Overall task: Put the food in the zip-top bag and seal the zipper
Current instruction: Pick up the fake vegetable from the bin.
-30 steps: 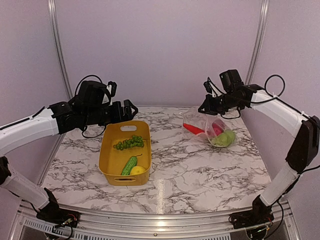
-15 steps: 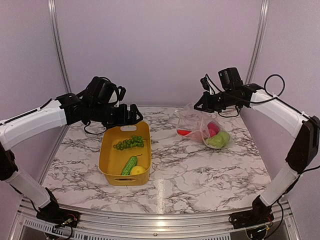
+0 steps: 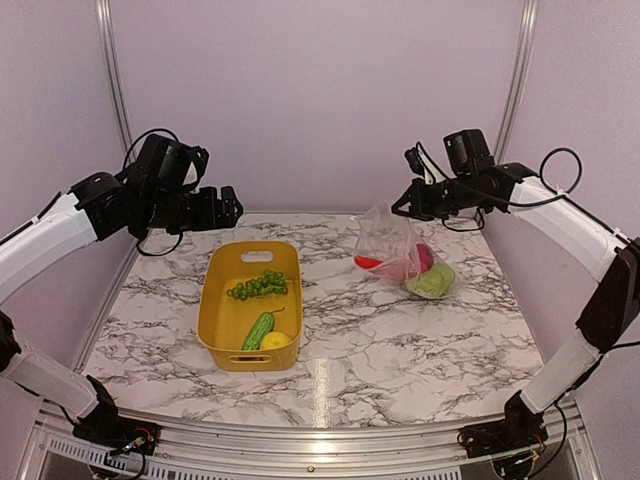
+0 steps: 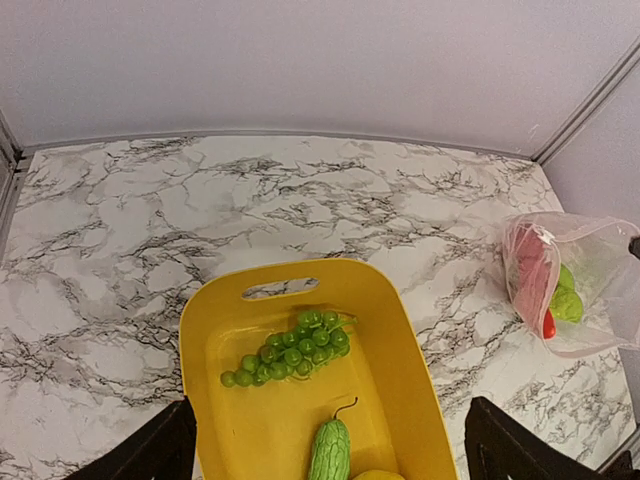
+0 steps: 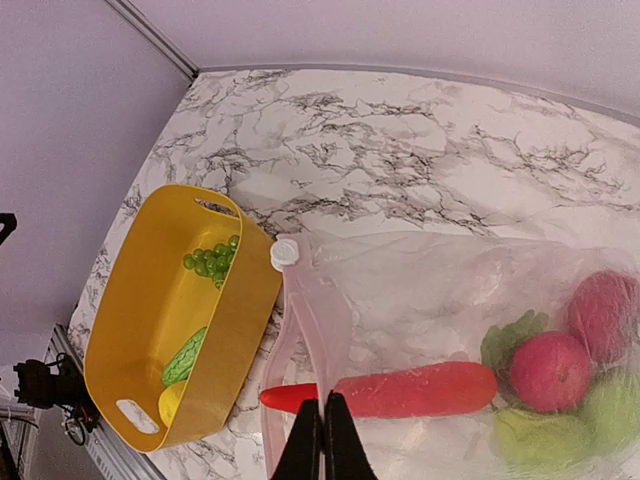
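clear floppy zip-top bag (image 3: 392, 238), far right on the marble table (image 3: 400, 340), mouth edge clamped in the right pincer (image 3: 400, 211), red, pink and green toy food (image 3: 436, 279) inside. left pincer (image 3: 234, 207) wide, empty, beside the yellow plastic bin (image 3: 213, 322). left to pack: green grape bunch (image 3: 260, 286), bumpy green cucumber (image 3: 258, 330), yellow lemon (image 3: 276, 340); then sealing.

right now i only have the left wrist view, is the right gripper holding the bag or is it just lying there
Observer: Holding it. The right gripper is shut on the mouth edge of the bag, with that edge raised off the table.
Operator: whats inside, i see red and green blur
Observer: A long red carrot, two pink-red balls and green pieces.
Operator: anything in the bin past the cucumber
Observer: A lemon at the near end of the bin, beside the cucumber.
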You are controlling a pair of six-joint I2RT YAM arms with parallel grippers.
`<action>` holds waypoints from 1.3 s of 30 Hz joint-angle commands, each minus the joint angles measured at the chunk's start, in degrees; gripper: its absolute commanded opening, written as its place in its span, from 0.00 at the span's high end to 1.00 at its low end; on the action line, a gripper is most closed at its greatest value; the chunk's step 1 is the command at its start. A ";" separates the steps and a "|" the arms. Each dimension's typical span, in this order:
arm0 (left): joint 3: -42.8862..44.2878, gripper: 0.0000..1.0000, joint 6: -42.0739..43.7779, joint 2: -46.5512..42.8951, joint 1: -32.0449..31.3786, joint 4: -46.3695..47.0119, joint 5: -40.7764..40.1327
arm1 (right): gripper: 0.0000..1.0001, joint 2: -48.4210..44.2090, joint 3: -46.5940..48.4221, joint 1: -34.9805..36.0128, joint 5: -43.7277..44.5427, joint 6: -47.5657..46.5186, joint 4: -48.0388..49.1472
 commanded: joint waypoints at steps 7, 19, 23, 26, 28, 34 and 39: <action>0.36 0.37 7.67 9.63 1.50 -4.37 12.05 | 1.00 -2.27 -0.53 0.44 0.43 0.34 1.76; 3.82 0.42 7.88 20.74 -2.77 -13.39 17.33 | 1.00 -1.69 0.32 0.44 -0.49 0.49 1.45; 6.02 0.43 6.26 25.20 -3.68 -16.84 15.58 | 1.00 -1.28 0.30 0.43 -1.24 0.28 1.31; 7.26 0.45 4.80 28.17 -3.78 -18.17 15.57 | 1.00 -1.31 0.15 0.44 -1.21 0.30 1.29; 7.77 0.46 4.17 29.72 -3.84 -18.10 15.57 | 1.00 -1.29 -0.12 0.45 -1.76 0.59 1.48; 8.74 0.46 4.46 34.29 -3.95 -17.64 14.33 | 1.00 -1.41 0.08 0.40 -1.53 0.34 1.04; 9.74 0.47 4.92 37.58 -3.90 -17.35 14.47 | 1.00 -2.01 -0.76 0.44 -1.86 0.97 1.42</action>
